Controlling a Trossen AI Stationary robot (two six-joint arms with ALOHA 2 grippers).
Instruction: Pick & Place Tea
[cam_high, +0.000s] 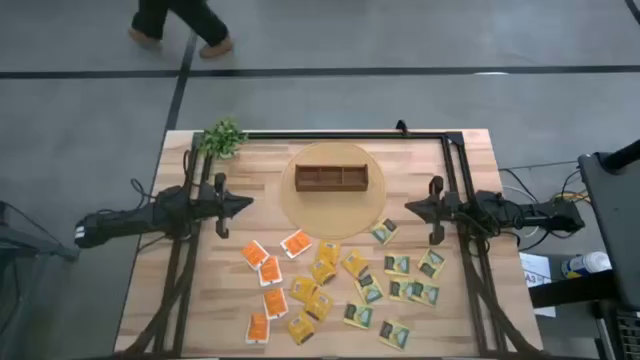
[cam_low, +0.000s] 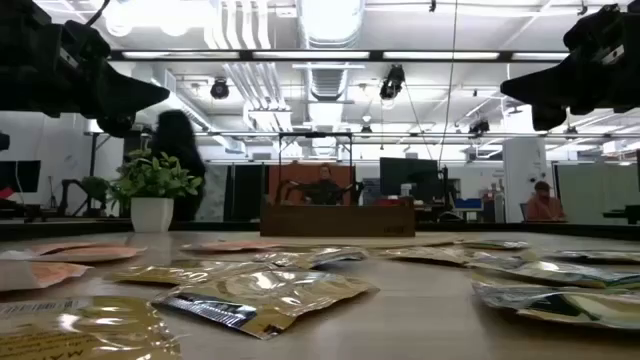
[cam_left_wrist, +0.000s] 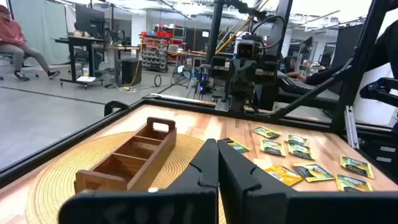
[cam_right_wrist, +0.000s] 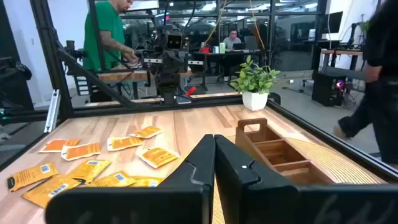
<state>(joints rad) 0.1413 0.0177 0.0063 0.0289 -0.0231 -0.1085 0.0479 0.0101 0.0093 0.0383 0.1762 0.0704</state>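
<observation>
Several small flat tea sachets lie flat on the near half of the wooden table: orange-and-white ones (cam_high: 267, 268) at the left, yellow ones (cam_high: 318, 290) in the middle, green ones (cam_high: 410, 285) at the right. My left gripper (cam_high: 248, 203) hovers shut at the table's left, above the surface, pointing right. My right gripper (cam_high: 408, 207) hovers shut at the table's right, pointing left. Both stay clear of the sachets. In the left wrist view the green sachets (cam_left_wrist: 292, 152) lie beyond the shut fingers (cam_left_wrist: 217, 163); in the right wrist view the orange ones (cam_right_wrist: 81, 150) do.
A brown three-compartment wooden box (cam_high: 331, 178) sits on a round woven mat (cam_high: 300, 208) at the table's far middle. A small potted plant (cam_high: 222, 138) stands at the far left corner. A black frame (cam_high: 452, 160) runs along the table's edges. A person walks beyond the far edge (cam_high: 180, 25).
</observation>
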